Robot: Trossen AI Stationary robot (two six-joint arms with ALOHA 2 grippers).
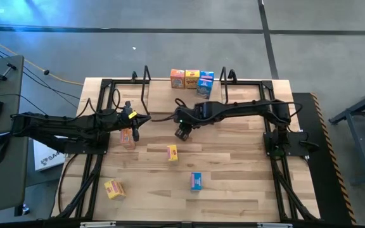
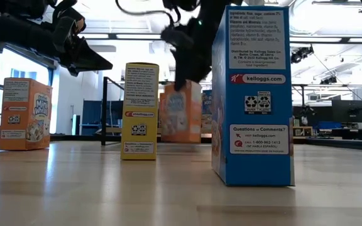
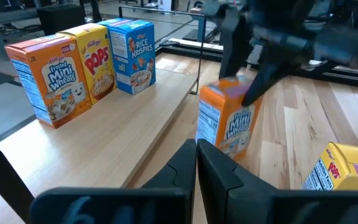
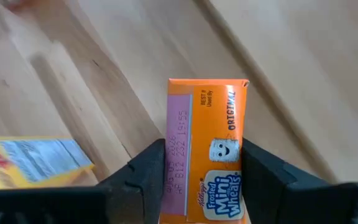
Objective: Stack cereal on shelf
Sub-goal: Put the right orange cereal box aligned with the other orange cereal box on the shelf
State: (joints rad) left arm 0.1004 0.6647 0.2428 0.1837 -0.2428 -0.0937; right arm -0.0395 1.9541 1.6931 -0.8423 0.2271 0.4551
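The right gripper [image 4: 205, 177] reaches down at the high view's centre, pinching an orange Frosted Mini-Wheats box [image 4: 206, 146] between its fingers [image 4: 140, 171], just in front of the shelf [image 1: 163, 88]. There stand Mini-Wheats [image 3: 47, 78], Pops [image 3: 98, 62] and Rice Krispies [image 3: 134, 55]. The left gripper [image 3: 194, 165], pressed together, hovers at centre left.

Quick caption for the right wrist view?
Right claw straddling the top of an orange Mini-Wheats box, yellow box beside it.
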